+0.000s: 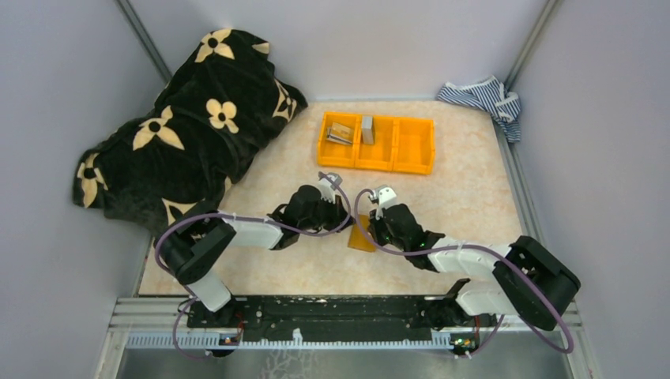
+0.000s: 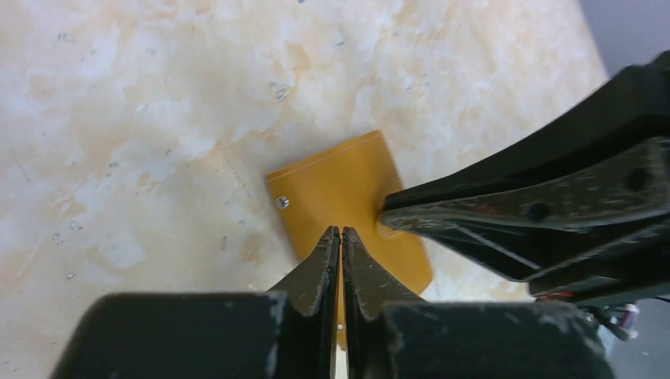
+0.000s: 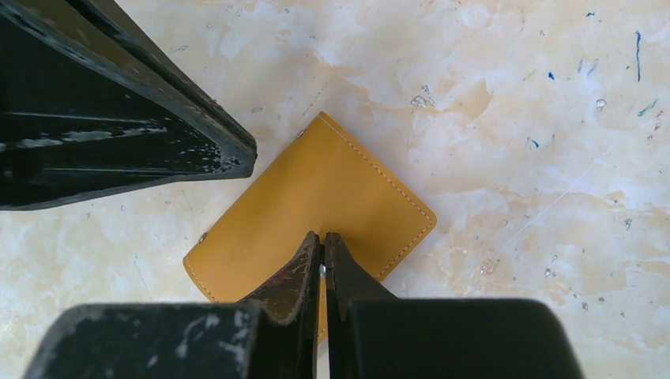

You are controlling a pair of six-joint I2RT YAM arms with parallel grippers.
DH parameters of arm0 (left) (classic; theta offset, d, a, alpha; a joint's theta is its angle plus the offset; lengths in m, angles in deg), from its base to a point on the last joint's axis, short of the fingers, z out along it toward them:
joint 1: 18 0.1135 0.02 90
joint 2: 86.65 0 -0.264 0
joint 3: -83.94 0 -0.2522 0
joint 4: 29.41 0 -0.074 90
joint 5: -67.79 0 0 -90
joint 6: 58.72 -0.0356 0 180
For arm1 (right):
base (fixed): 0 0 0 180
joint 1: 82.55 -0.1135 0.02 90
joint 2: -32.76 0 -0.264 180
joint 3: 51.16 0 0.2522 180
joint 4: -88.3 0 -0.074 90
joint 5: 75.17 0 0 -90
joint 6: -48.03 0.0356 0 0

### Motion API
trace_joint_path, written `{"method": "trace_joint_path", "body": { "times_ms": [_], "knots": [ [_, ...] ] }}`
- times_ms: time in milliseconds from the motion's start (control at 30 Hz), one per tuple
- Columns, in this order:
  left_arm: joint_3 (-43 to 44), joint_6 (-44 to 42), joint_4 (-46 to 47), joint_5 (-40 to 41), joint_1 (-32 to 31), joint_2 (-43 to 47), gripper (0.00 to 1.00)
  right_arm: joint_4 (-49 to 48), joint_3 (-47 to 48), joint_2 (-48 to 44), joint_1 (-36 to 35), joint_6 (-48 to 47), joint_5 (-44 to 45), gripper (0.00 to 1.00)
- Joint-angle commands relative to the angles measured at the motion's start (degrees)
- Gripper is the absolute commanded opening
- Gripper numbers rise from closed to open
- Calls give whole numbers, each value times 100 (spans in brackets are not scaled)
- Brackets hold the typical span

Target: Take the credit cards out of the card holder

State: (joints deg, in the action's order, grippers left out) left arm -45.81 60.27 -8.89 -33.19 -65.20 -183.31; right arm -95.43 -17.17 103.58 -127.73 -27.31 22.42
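Observation:
The card holder (image 1: 363, 239) (image 2: 336, 185) (image 3: 316, 189), a flat orange-tan folded wallet with small metal snaps, lies closed on the marble-patterned table between both arms. My left gripper (image 1: 345, 212) (image 2: 340, 230) is shut to a hairline slit, its tips over the holder's near edge, with nothing visibly held. My right gripper (image 1: 371, 223) (image 3: 322, 235) is shut, and its tips press down on the holder's face. In the left wrist view, the right fingers (image 2: 474, 205) dent the leather. The credit cards are hidden.
An orange three-compartment bin (image 1: 415, 146) stands behind the grippers, with small flat items in its left compartment. A black blanket with tan flowers (image 1: 182, 126) covers the back left. A striped cloth (image 1: 482, 95) lies in the back right corner. Walls enclose the table.

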Motion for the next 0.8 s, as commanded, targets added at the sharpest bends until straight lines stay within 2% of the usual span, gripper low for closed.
{"method": "trace_joint_path", "body": {
  "times_ms": [0,133,367,767],
  "knots": [
    [28,214,123,-322,18,339,9,-377,-1,60,19,73,-84,0],
    [24,481,439,-833,2,126,12,-450,7,114,19,89,-110,0],
    [-146,780,1010,-1108,0,-555,18,-467,32,46,19,117,-224,0],
    [-63,526,-257,51,0,-691,22,-767,-142,-17,34,362,-513,0]
  ]
}}
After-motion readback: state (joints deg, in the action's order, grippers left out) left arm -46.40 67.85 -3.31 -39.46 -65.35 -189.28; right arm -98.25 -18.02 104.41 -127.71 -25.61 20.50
